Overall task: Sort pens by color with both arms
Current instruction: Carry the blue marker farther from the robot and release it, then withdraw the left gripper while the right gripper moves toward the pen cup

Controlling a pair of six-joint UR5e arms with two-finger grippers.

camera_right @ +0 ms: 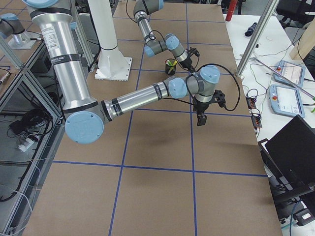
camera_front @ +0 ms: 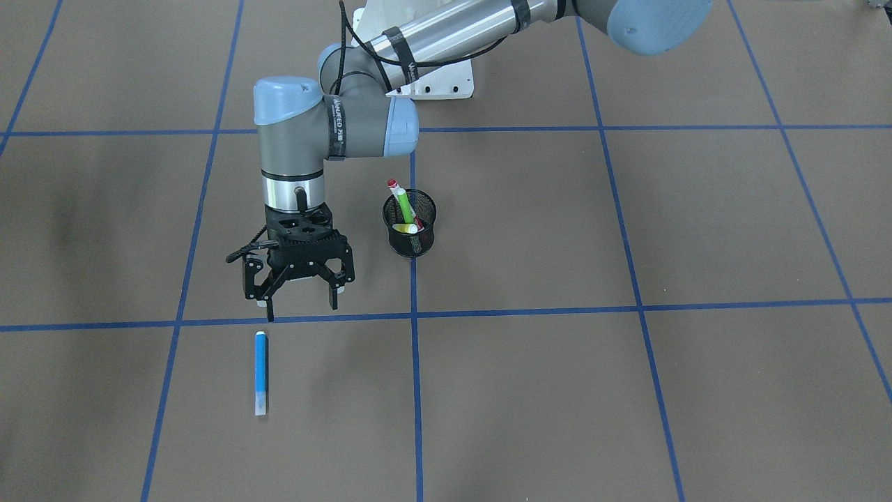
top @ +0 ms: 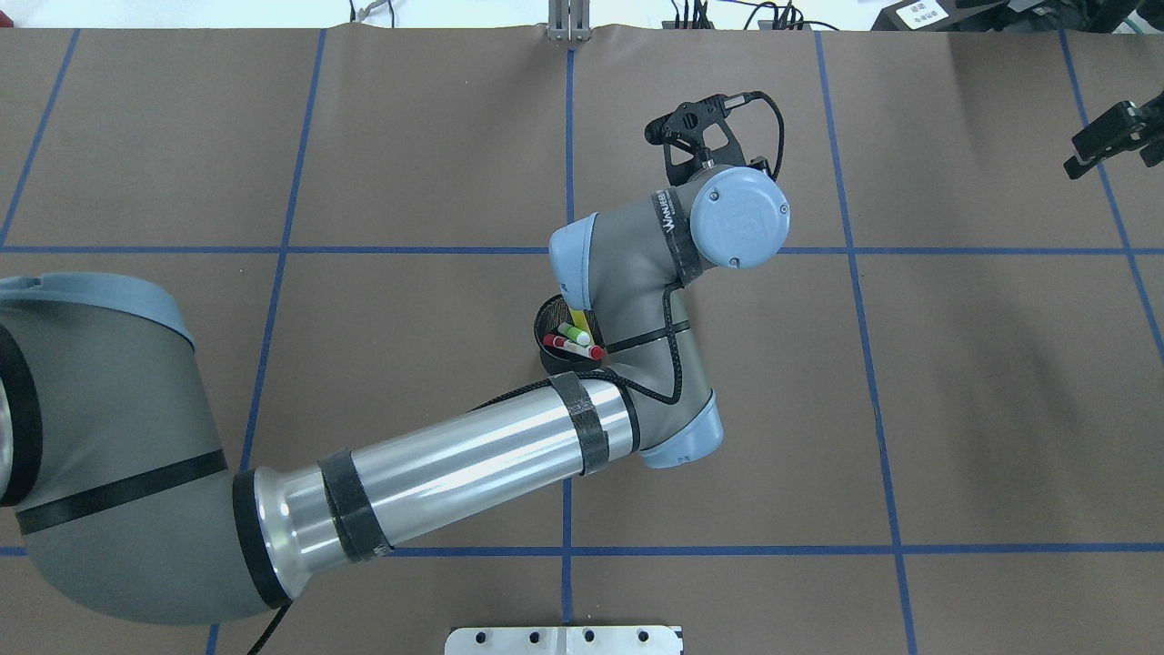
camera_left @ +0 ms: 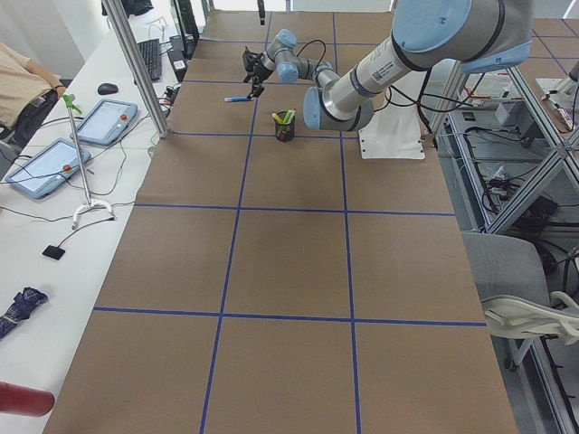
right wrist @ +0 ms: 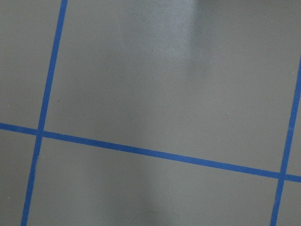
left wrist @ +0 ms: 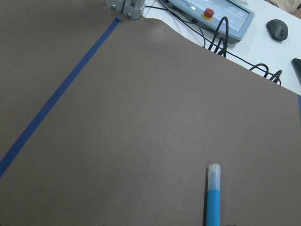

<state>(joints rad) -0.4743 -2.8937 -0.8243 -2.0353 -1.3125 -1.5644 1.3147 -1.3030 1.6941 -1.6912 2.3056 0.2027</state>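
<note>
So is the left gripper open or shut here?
Open. In the front-facing view the left gripper hangs with its jaws wide apart and nothing between them, just short of the blue pen lying flat.

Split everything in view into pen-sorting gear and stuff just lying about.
For the job:
blue pen, flat on the table
green pen, yellow pen and red-ended pen, standing in the mesh cup
left gripper, fingers open, near the blue pen

Lying about:
control pendant
computer mouse
office chair

A blue pen (camera_front: 260,373), brown table (camera_front: 557,390) gridded with blue tape (camera_front: 529,312), black mesh cup (camera_front: 410,240).
</note>
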